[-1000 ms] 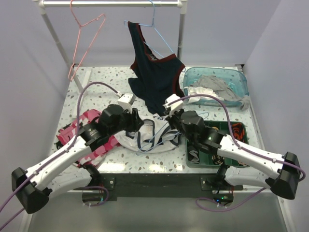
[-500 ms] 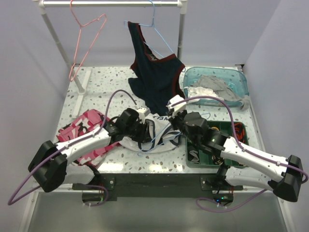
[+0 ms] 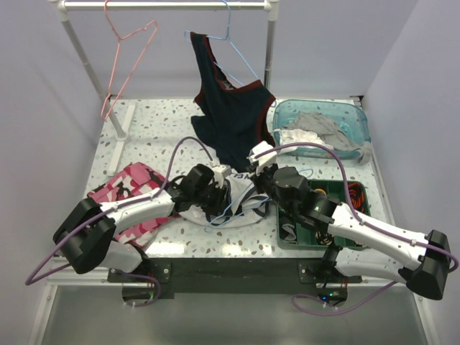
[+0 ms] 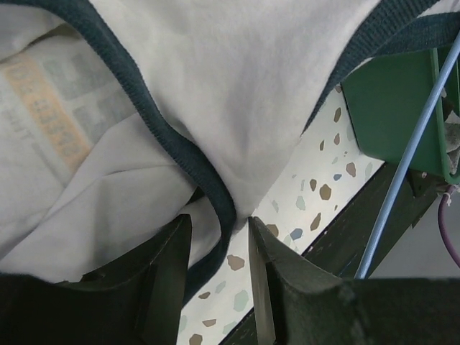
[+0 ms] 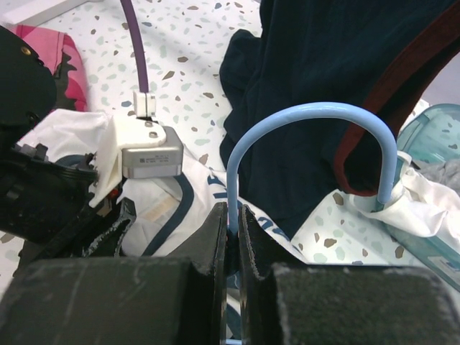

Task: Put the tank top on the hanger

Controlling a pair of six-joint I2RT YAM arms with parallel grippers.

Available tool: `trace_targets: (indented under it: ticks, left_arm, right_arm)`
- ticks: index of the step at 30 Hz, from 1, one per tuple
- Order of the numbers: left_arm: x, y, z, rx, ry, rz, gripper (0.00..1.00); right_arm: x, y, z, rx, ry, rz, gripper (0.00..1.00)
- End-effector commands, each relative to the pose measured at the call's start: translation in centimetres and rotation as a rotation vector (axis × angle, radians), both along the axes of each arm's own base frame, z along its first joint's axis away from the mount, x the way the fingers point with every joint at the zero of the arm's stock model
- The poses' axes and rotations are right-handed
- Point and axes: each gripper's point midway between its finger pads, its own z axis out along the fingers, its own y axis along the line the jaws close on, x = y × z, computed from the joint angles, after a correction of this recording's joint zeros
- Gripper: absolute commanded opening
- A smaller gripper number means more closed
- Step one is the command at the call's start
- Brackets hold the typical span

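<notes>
The white tank top (image 3: 241, 203) with navy trim lies bunched on the table near the front edge. The light blue hanger (image 3: 227, 211) is partly tucked into it. My right gripper (image 5: 231, 212) is shut on the hanger's neck just below the hook (image 5: 316, 109). In the top view, the right gripper (image 3: 253, 178) sits at the garment's far right side. My left gripper (image 4: 219, 223) is open, low over the table. A strip of the tank top's navy trim (image 4: 208, 187) runs between its fingers, and bare table shows in the gap. The hanger's wire (image 4: 410, 151) passes to its right.
A dark navy top with red trim (image 3: 230, 115) hangs from a second blue hanger on the rail (image 3: 165, 6). A pink hanger (image 3: 129, 50) hangs further left. A pink camouflage garment (image 3: 133, 194) lies left. A teal basin (image 3: 357, 118) and a green bin (image 3: 352, 194) stand right.
My left arm has lowered and reached rightward, bringing its gripper from the tank top's left side in over the garment. The right gripper has kept its hold and barely moved.
</notes>
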Motion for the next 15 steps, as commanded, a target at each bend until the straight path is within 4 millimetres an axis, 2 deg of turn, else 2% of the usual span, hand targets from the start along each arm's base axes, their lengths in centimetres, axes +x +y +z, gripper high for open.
trace_targets:
  ticks: [1,3,6,9,10,12,13,15]
  left_arm:
    - [0.0,-0.9,-0.1,-0.025,-0.020,-0.014,0.43]
    - [0.1,-0.9,-0.1,-0.030,-0.024,-0.014,0.42]
    - [-0.2,-1.2,-0.3,-0.039,-0.019,-0.027,0.35]
    - [-0.4,-1.3,-0.7,-0.042,-0.011,-0.027,0.23]
    - [-0.4,-1.4,-0.7,-0.045,-0.013,-0.028,0.15]
    - [-0.3,-1.3,-0.6,-0.042,-0.018,-0.022,0.08]
    - [-0.2,-1.3,-0.2,-0.049,-0.026,-0.018,0.00]
    - [0.4,-1.0,0.6,-0.044,-0.055,0.005,0.00]
  right_arm:
    - [0.4,0.2,1.3,0.031,-0.023,-0.021,0.00]
    - [0.4,0.2,1.4,0.029,-0.022,-0.020,0.00]
    - [0.4,0.3,1.3,0.026,-0.023,-0.021,0.00]
    - [0.4,0.2,1.4,0.026,-0.024,-0.025,0.00]
    - [0.4,0.3,1.3,0.025,-0.022,-0.027,0.00]
    - [0.5,0.2,1.4,0.025,-0.025,-0.031,0.00]
    - [0.5,0.2,1.5,0.027,-0.027,-0.033,0.00]
    - [0.6,0.0,1.6,0.022,-0.032,-0.045,0.00]
